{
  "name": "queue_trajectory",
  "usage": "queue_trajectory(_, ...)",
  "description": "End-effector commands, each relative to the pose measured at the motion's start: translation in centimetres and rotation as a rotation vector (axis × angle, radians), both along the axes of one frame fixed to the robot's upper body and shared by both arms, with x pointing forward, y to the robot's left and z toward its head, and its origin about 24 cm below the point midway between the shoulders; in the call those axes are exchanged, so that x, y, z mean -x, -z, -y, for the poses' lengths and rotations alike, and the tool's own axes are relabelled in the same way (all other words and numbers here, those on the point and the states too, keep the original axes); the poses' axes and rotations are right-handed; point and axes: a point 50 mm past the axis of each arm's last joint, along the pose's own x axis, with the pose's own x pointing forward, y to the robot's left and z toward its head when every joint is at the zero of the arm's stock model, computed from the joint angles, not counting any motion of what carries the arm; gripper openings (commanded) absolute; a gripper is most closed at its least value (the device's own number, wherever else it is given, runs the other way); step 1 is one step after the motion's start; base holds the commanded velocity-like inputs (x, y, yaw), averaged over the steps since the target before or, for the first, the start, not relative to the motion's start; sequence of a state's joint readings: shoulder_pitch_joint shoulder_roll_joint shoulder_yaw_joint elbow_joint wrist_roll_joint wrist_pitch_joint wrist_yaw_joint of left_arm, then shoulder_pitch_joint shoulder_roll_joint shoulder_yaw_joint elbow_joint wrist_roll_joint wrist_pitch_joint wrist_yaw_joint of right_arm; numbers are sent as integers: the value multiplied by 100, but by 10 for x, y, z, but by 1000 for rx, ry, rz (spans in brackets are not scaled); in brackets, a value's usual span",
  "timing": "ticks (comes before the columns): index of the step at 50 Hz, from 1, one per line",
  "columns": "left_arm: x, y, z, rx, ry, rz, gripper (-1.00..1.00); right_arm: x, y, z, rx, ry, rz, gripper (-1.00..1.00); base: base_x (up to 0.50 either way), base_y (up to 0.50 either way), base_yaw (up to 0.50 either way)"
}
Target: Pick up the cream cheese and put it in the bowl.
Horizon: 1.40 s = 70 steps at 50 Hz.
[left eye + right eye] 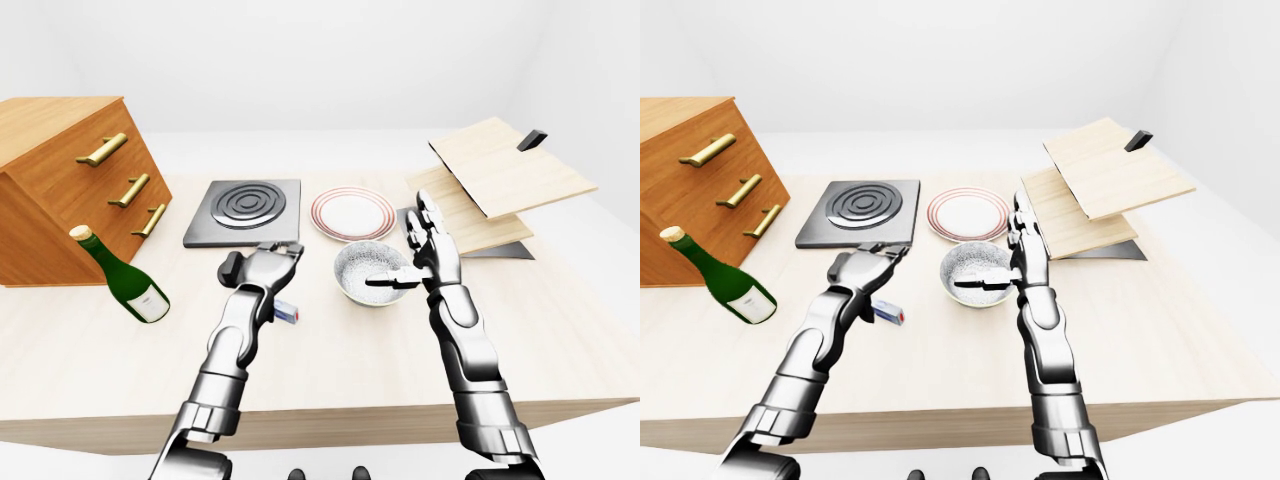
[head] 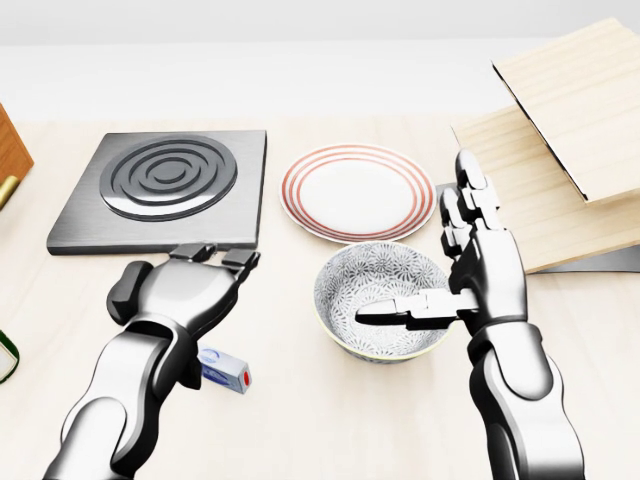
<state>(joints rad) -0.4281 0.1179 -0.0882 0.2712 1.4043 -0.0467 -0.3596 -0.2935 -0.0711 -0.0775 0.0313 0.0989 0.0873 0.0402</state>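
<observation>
The cream cheese (image 2: 226, 371) is a small blue and white box with a red end, lying flat on the light wooden table (image 2: 300, 420) to the left of the bowl. My left hand (image 2: 214, 258) hovers palm down just above it, fingers bent toward the burner plate and not closed round the box; the thumb hides the box's left end. The patterned bowl (image 2: 335, 275) stands below the plate. My right hand (image 2: 440, 280) stands open at the bowl's right rim, fingers upright and thumb reaching over the bowl.
A red-rimmed plate (image 2: 355, 190) and a grey burner plate (image 2: 165, 185) lie above the bowl. Stacked wooden boards (image 2: 570, 150) rise at the right. A drawer cabinet (image 1: 60, 180) and a tilted wine bottle (image 1: 125, 275) stand at the left.
</observation>
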Motion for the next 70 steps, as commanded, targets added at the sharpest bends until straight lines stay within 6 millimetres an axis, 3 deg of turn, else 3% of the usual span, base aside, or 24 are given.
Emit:
queue_trajectory(1, -3, -2, 7, 18, 38, 14, 68, 0, -6, 1, -2, 9, 24, 100, 0, 0, 0)
queue_trajectory(11, -4, 7, 5, -1, 36, 1, 58, -1, -5, 1, -3, 10, 20, 100, 0, 0, 0)
queue_trajectory(25, -4, 22, 7, -13, 42, -20, 65, 1, -12, -3, -24, -10, 49, 100, 0, 0, 0)
queue_trajectory(44, -9, 34, 7, -30, 36, -41, 59, 1, -9, -2, -38, -16, 38, 100, 0, 0, 0)
queue_trajectory(46, -11, 33, 6, -31, 34, -41, 36, 1, -9, -2, -37, -16, 37, 100, 0, 0, 0)
queue_trajectory(52, -10, 35, 5, -31, 30, -49, 17, 2, -9, -2, -40, -14, 39, 100, 0, 0, 0)
queue_trajectory(57, -10, 34, 4, -31, 27, -53, -34, 1, -9, -3, -41, -17, 37, 100, 0, 0, 0)
queue_trajectory(63, -10, 36, 4, -31, 24, -64, -51, 0, -6, -2, -41, -18, 24, 100, 0, 0, 0)
queue_trajectory(67, -10, 38, 4, -36, 25, -67, -98, 1, -6, -2, -43, -16, 25, 100, 0, 0, 0)
queue_trajectory(70, -10, 35, 4, -33, 24, -59, -100, 1, -5, -2, -44, -16, 23, 100, 0, 0, 0)
